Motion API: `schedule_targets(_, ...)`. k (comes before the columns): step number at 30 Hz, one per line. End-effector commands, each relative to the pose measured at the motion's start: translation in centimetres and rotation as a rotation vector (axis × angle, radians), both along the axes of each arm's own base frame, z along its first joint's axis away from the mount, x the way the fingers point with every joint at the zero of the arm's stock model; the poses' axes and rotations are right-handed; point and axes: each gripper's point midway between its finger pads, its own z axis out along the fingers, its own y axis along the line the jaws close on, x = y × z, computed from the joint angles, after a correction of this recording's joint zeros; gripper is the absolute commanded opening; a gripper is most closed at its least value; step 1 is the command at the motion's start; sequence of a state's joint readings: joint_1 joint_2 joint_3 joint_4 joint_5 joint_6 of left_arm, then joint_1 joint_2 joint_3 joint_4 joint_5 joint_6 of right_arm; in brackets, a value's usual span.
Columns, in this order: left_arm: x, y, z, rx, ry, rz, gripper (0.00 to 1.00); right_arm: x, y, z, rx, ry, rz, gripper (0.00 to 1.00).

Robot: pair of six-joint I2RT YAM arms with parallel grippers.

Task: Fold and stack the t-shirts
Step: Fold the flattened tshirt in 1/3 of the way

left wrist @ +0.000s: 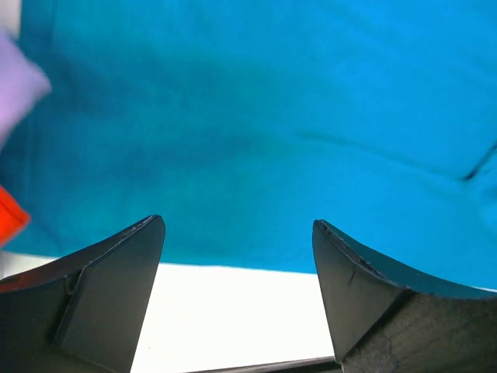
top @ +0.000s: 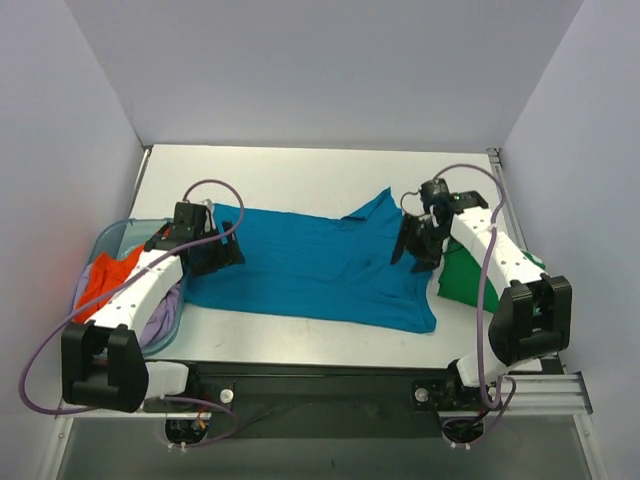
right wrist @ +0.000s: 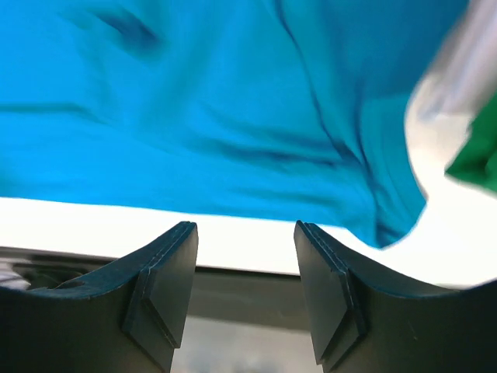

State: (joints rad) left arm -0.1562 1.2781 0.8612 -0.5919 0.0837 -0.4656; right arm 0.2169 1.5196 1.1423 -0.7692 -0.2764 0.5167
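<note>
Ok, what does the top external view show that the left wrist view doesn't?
Only the top external view shows the green t-shirt at the right, the light blue basket at the left, and the right claw. Only the left wrist view shows the left claw up close: open, with nothing between its fingers. Both show the teal t-shirt spread out on the table, and bits of the orange t-shirt and the lavender t-shirt at its left end.
</note>
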Motion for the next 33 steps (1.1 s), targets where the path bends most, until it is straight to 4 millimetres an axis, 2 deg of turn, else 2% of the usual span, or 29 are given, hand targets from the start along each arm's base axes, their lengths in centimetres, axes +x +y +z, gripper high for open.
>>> schedule_targets(1, 3.5, -0.7, 3.0, -0.023, -0.095, -0.003, 0.88, 2.9, -0.1, 2.3, -0.033, -0.054, 0.005, 0.54)
schedule_targets(2, 4.7, -0.8, 3.3, -0.021, -0.121, 0.002, 0.88, 5.1, 0.1, 2.8, -0.04, -0.08, 0.01, 0.54)
schedule_targets(4, 6.4, -1.0, 2.2, -0.015, -0.097, 0.012, 0.88, 7.5, 0.1, 2.8, -0.053, -0.1, 0.032, 0.54)
schedule_targets(5, 8.3, -1.1, 3.6, -0.012, -0.133, 0.021, 0.88, 10.1, 0.3, 2.9, -0.044, -0.115, 0.025, 0.54)
schedule_targets(6, 9.2, -1.0, 2.5, -0.001, -0.095, 0.029, 0.88, 11.3, 0.5, 2.8, -0.03, -0.118, 0.026, 0.53)
schedule_targets(8, 11.8, -1.1, 3.8, 0.004, -0.132, 0.046, 0.88, 15.0, 0.4, 2.8, -0.012, -0.147, 0.013, 0.53)
schedule_targets(10, 13.4, -1.3, 3.0, 0.001, -0.119, 0.061, 0.88, 17.4, 0.2, 2.7, -0.012, -0.172, 0.007, 0.53)
schedule_targets(11, 14.7, -1.3, 3.9, -0.004, -0.142, 0.066, 0.88, 18.3, -0.1, 1.1, -0.009, -0.144, -0.003, 0.53)
schedule_targets(12, 15.3, -1.4, 3.0, -0.004, -0.121, 0.068, 0.88, 20.3, -0.1, 2.2, 0.005, -0.195, -0.011, 0.53)
schedule_targets(13, 15.8, -1.5, 2.9, -0.007, -0.117, 0.069, 0.88, 21.1, -0.1, 1.9, 0.012, -0.197, -0.018, 0.53)
schedule_targets(14, 16.4, -1.4, 3.1, -0.007, -0.121, 0.072, 0.88, 21.9, -0.2, 0.7, 0.015, -0.181, -0.029, 0.53)
schedule_targets(15, 17.2, -1.5, 3.0, -0.009, -0.122, 0.074, 0.88, 23.5, -0.3, 1.1, 0.019, -0.223, -0.036, 0.53)
schedule_targets(16, 17.4, -1.5, 2.9, -0.008, -0.116, 0.075, 0.88, 24.2, -0.2, -0.2, 0.02, -0.212, -0.04, 0.53)
schedule_targets(18, 18.3, -1.2, 2.8, -0.008, -0.106, 0.085, 0.88, 26.1, 0.2, -0.1, 0.046, -0.252, -0.055, 0.53)
schedule_targets(19, 18.4, -1.0, 2.6, -0.006, -0.093, 0.086, 0.88, 26.6, 0.3, -1.2, 0.055, -0.243, -0.061, 0.53)
schedule_targets(24, 19.3, -0.1, 2.1, 0.003, -0.068, 0.089, 0.88, 29.7, 1.9, -1.9, 0.122, -0.318, -0.122, 0.53)
schedule_targets(31, 19.8, 1.0, 1.4, 0.017, -0.045, 0.081, 0.88, 32.1, 3.1, -3.8, 0.111, -0.363, -0.161, 0.53)
schedule_targets(33, 19.8, 1.1, 1.0, 0.022, -0.033, 0.077, 0.88, 32.6, 3.3, -3.8, 0.108, -0.376, -0.168, 0.53)
